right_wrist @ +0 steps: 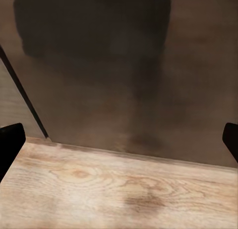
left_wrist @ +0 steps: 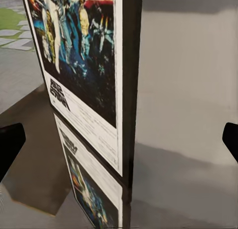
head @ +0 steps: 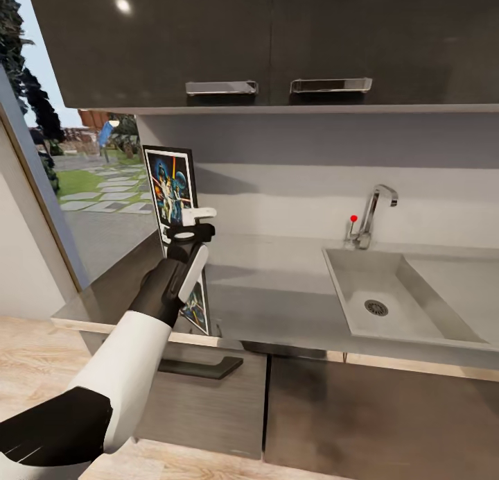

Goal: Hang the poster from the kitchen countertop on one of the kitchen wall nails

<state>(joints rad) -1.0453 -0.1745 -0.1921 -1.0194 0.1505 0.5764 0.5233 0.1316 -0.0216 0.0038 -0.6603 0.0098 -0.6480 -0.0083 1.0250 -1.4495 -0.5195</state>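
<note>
On worktop [head: 277, 293], poster [head: 170, 189] stood upright near window end, edge-on to left claw [left_wrist: 119, 134]; claw spread wide, lined up to straddle frame. Right claw [right_wrist: 119, 137] wide, empty, parked low over floor [right_wrist: 119, 189].

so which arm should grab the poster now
Left. The left gripper is raised at the poster standing on the kitchen countertop, fingers spread either side of its edge. The right gripper faces the wooden floor and a lower cabinet front.

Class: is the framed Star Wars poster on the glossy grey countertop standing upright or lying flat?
Upright. The black-framed Star Wars poster stands on its lower edge on the grey countertop, its mirror image showing in the glossy surface below it.
</note>
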